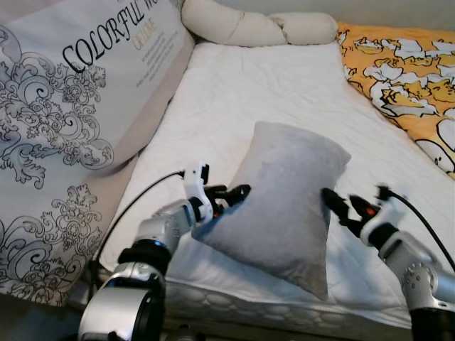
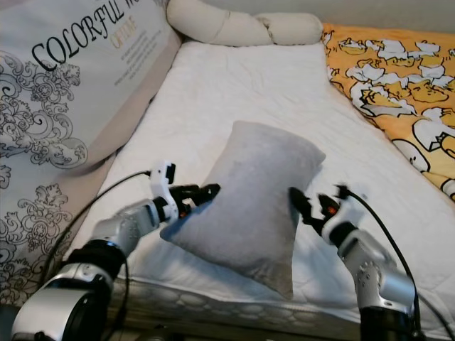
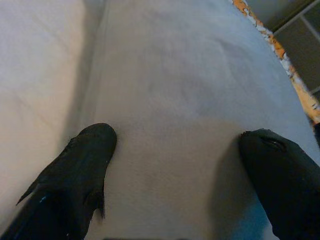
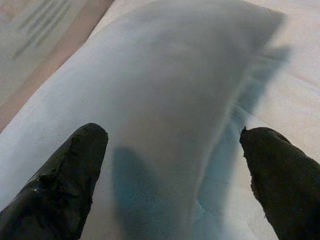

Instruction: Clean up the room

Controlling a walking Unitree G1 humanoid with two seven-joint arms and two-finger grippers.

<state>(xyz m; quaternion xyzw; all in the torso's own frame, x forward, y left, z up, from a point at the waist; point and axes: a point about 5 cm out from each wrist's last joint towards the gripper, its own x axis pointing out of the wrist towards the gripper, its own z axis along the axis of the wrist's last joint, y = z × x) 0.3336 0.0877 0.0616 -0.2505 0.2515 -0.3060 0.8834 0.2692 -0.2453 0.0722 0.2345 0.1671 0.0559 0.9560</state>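
Note:
A grey pillow [image 1: 284, 199] stands tilted on its lower edge near the front of the white mattress [image 1: 270, 85]. My left gripper [image 1: 238, 193] is at the pillow's left side with its fingertips against the fabric. In the left wrist view the left gripper [image 3: 175, 165] is open, both fingers spread over the grey surface [image 3: 190, 90]. My right gripper [image 1: 333, 202] touches the pillow's right side. It is open too [image 4: 175, 160], and the pillow's edge [image 4: 175, 75] lies between its spread fingers.
A big cushion [image 1: 64, 106] printed with grey scrolls and lettering leans along the left side. A cream bolster [image 1: 249, 25] lies at the far end. An orange and yellow patterned blanket [image 1: 405, 71] covers the right. The mattress front edge [image 1: 249, 305] is just below the arms.

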